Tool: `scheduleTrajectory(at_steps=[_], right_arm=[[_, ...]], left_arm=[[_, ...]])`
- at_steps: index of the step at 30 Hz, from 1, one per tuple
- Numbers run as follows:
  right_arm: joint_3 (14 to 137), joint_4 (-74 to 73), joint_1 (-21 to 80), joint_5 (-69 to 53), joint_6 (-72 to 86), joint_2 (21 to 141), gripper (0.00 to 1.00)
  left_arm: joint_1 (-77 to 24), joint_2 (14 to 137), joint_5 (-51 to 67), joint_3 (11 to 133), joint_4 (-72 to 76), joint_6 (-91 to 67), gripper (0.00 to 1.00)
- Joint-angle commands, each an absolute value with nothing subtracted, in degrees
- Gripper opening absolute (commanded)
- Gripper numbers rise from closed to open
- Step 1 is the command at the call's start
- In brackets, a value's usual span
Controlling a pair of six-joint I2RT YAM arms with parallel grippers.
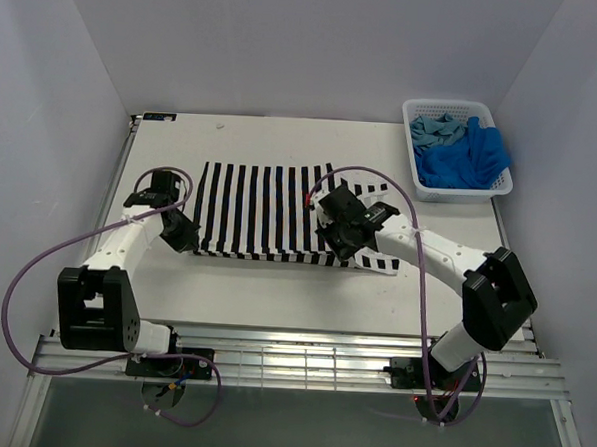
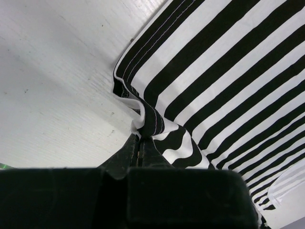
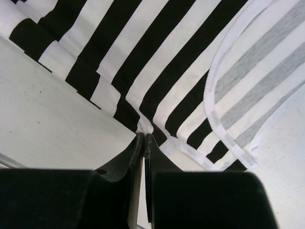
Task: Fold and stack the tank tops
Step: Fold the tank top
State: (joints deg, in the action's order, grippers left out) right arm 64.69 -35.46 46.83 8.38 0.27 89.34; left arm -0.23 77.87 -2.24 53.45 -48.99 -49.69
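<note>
The black-and-white striped tank top (image 1: 259, 211) lies spread flat in the middle of the table. My left gripper (image 1: 183, 232) sits at its near left corner, shut on a bunched fold of the hem (image 2: 143, 119). My right gripper (image 1: 346, 236) is at the near right side, shut on the striped cloth's edge (image 3: 145, 125) beside the white-bound armhole (image 3: 214, 119). The royal blue tank top (image 1: 472, 158) and the teal-blue tank top (image 1: 434, 130) lie crumpled in the basket.
A white lattice basket (image 1: 458, 193) stands at the back right corner of the table. White walls close in on the left, back and right. A slatted metal rail (image 1: 291, 363) runs along the near edge, and purple cables loop from both arms.
</note>
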Motion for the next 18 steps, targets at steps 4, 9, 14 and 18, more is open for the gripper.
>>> scheduleTrajectory(at_steps=[4,9,14,18], right_arm=[[72.33,-39.46,43.16,7.12,-5.62,93.6,0.08],[77.16,-40.34,41.4,6.24,-7.73,97.02,0.08],[81.2,-40.95,40.69,5.27,-10.1,101.15,0.08],[84.71,-41.13,39.38,6.32,-10.81,103.79,0.08]], left_arm=[[-0.09,82.61,-1.5,59.06,-47.72,-47.64,0.0],[-0.09,86.04,-1.23,62.04,-47.9,-46.85,0.0],[-0.09,90.08,-1.58,64.86,-48.16,-46.84,0.0],[1.76,92.63,-2.46,66.88,-48.78,-47.28,0.0]])
